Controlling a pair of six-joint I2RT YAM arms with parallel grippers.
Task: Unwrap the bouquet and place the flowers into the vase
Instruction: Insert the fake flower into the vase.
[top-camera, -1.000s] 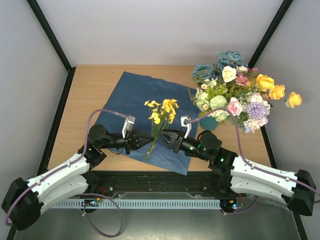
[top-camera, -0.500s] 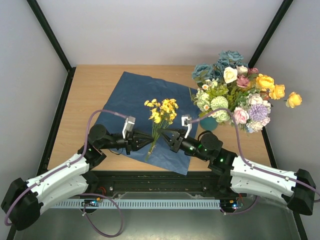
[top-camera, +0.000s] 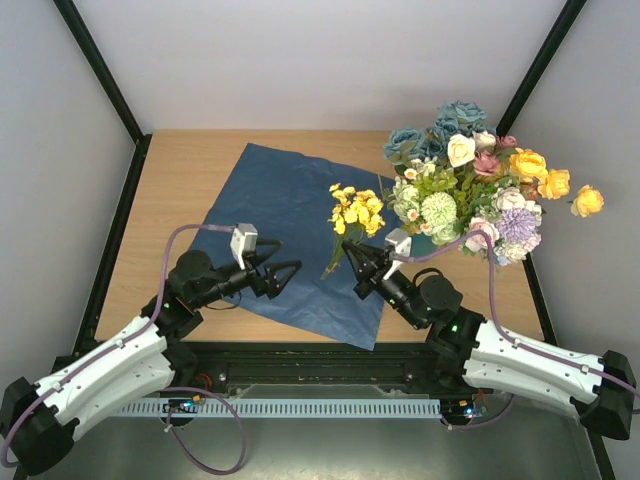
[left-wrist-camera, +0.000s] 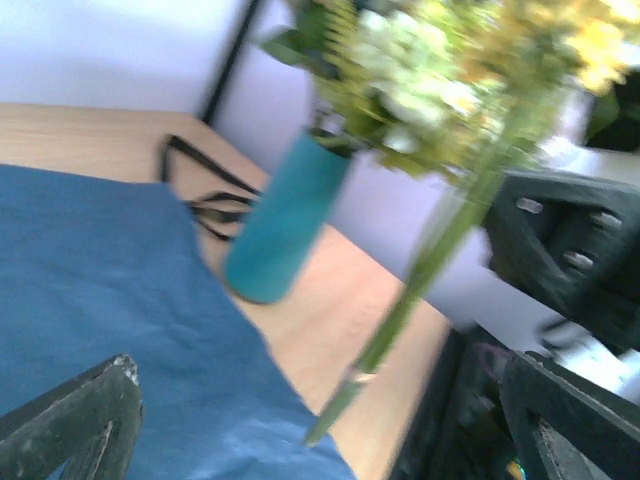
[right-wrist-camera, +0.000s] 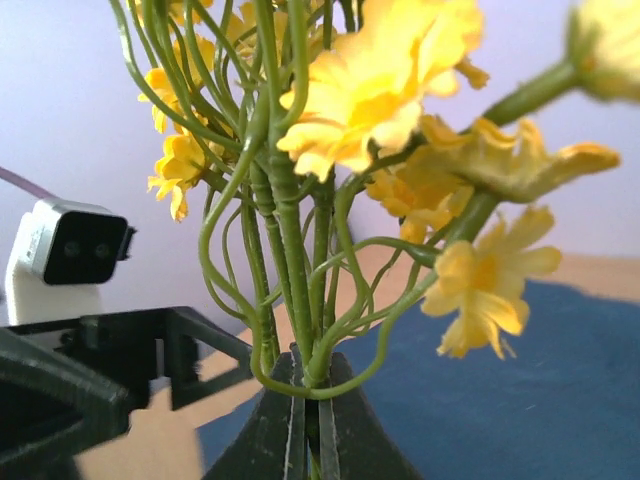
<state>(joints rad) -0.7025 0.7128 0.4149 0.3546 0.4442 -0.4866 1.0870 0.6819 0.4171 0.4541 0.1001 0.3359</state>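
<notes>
Nearest the bases, the left gripper is held high over the near part of the blue paper, its jaws spread wide with nothing between them. Its own wrist view confirms this: the two dark fingers stand at opposite bottom corners of the picture, gripping nothing. Just to its right, the right gripper is clamped shut on the yellow sprig, held above the sheet with its blooms tilted toward the far right. The overhead view shows only that the gripper meets the stem. The right wrist view shows the closed pads pinching a bunch of thin green stems low down, with the yellow blooms fanning up and out above them. In that view the left arm's white camera housing appears close on the left. In the blurred left wrist view, the sprig's cut end hangs free in the air above the paper's edge, touching nothing. Beyond it, that same view gives what the overhead view mostly hides: the teal vase standing on the bare table just off the paper's edge, with a loose black ribbon lying on the wood behind it. From above, the vase is almost wholly covered by the flowers already standing in it. They form a wide spread of blue, white, pink, green and orange blooms at the far right of the table.
</notes>
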